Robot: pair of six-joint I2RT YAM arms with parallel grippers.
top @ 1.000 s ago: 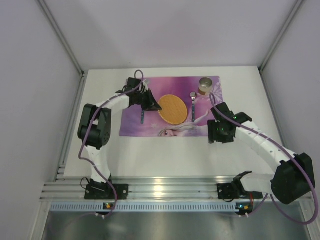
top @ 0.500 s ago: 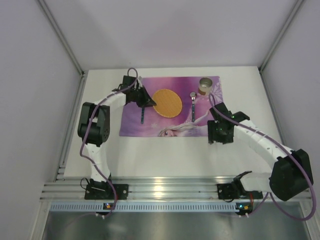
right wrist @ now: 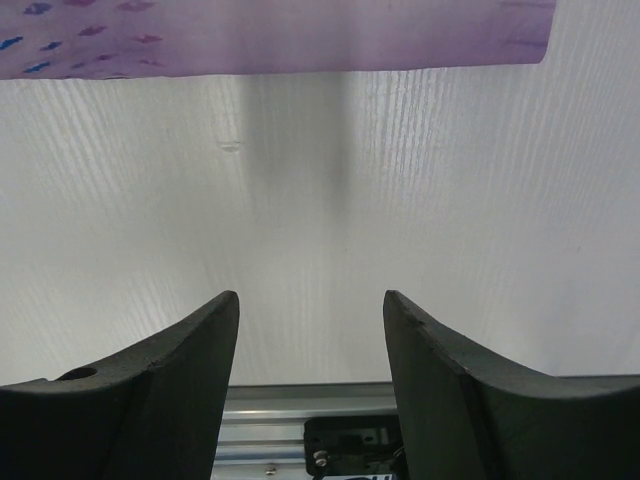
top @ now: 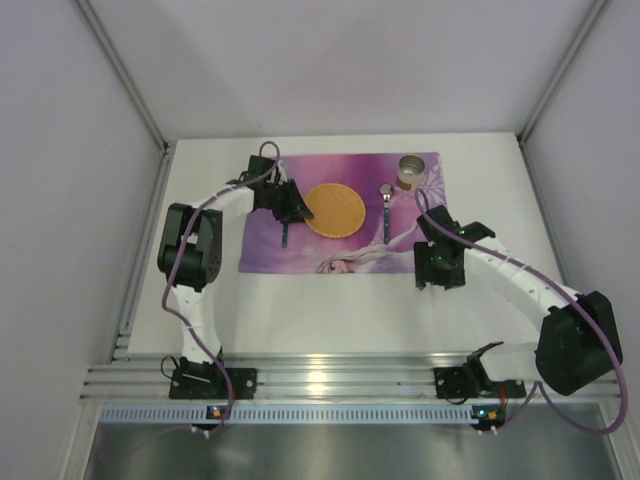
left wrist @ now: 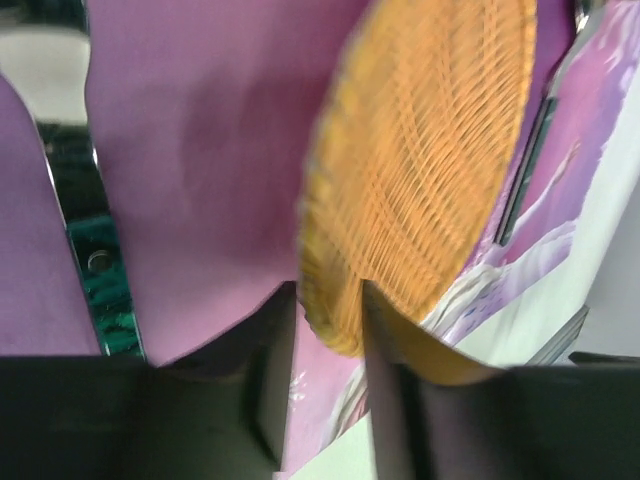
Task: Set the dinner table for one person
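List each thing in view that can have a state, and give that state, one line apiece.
woven plate: resting on the placemat, rim between the jaws of the left gripper.
fork: lying left of the plate.
spoon: lying right of the plate.
cup: upright at the placemat's far right corner.
left gripper: around the plate rim; clamped or loose, unclear.
right gripper: open, empty, over the dinner table.

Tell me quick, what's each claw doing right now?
Left gripper: astride the rim of the orange woven plate; whether it grips cannot be told.
Right gripper: open, empty, above the table.
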